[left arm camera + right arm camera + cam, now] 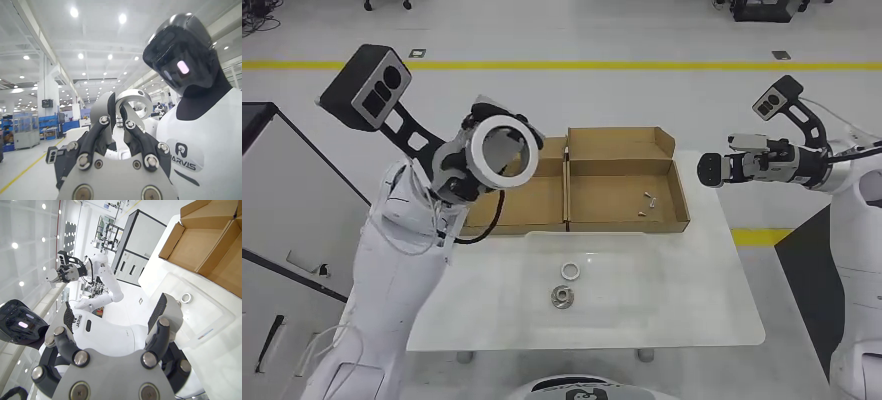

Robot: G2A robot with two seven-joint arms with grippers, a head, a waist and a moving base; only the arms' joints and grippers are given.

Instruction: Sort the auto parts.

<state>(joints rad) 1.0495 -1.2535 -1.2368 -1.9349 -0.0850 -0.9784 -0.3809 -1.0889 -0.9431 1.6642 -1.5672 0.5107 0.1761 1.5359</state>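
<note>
My left gripper (pixel 118 106) is raised high above the table's left side, shut on the wall of a silver metal ring (pixel 145 98) with threaded holes. From above, that ring (pixel 527 175) looms large in front of the left gripper (pixel 474 135). My right gripper (pixel 115 302) stands open and empty; the top view places it (pixel 709 168) just off the table's right edge. On the table lie a white ring (pixel 570 270) and a grey toothed metal part (pixel 562 296). The right wrist view shows a ring (pixel 186 298) in a clear tray (pixel 225 313).
Two open cardboard boxes (pixel 627 180) sit side by side at the table's back. The right box holds a few small bolts (pixel 645 200). A light grey cabinet (pixel 272 190) stands left of the table.
</note>
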